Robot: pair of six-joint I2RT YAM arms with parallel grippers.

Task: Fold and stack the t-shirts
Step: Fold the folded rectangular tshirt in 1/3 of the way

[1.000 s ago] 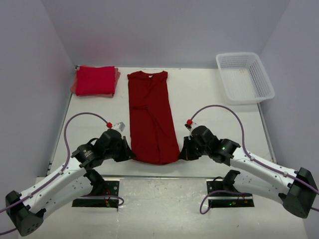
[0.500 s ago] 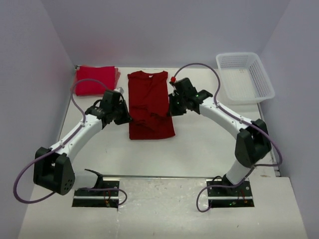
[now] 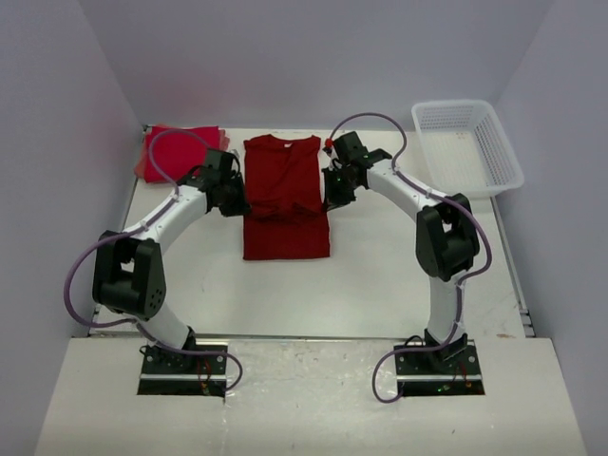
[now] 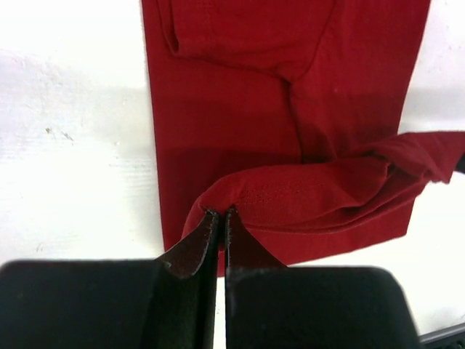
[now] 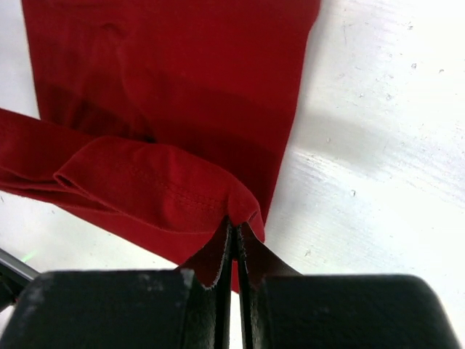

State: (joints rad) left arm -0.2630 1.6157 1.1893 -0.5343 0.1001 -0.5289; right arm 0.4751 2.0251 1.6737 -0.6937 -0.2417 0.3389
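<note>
Table (image 3: 399, 275): white, walled on three sides. Most of the near half is bare.

Dark red t-shirt (image 3: 285, 237): centre of the table, collar toward the far wall. A second ago it lay at full length, its hem close to the near edge. Now it is doubled over and the fold line sits about mid-table, so its length is cut by roughly a third. The carried hem hangs in a slack band across the body, short of the collar. Judgement: the bottom-to-top fold is well under way but not laid down, and the hem corners have yet to be set near the shoulders.

Both arms have swung from low and near to stretched out far, one on each side of the shirt.

Basket (image 3: 480, 188): far right corner, well apart from the work.

Folded stack of bright red shirts (image 3: 171, 157): far left corner, just beside the left arm's reach. Judgement: the left elbow has the least room there, while the right side is open.

Left gripper (image 4: 220, 214): fingers pressed together, pinching the left hem corner.

Right gripper (image 5: 234, 222): fingers likewise pressed together, pinching the right hem corner.

Side edges of the shirt run straight and roughly parallel. The lifted hem is wrinkled between the two pinches.
</note>
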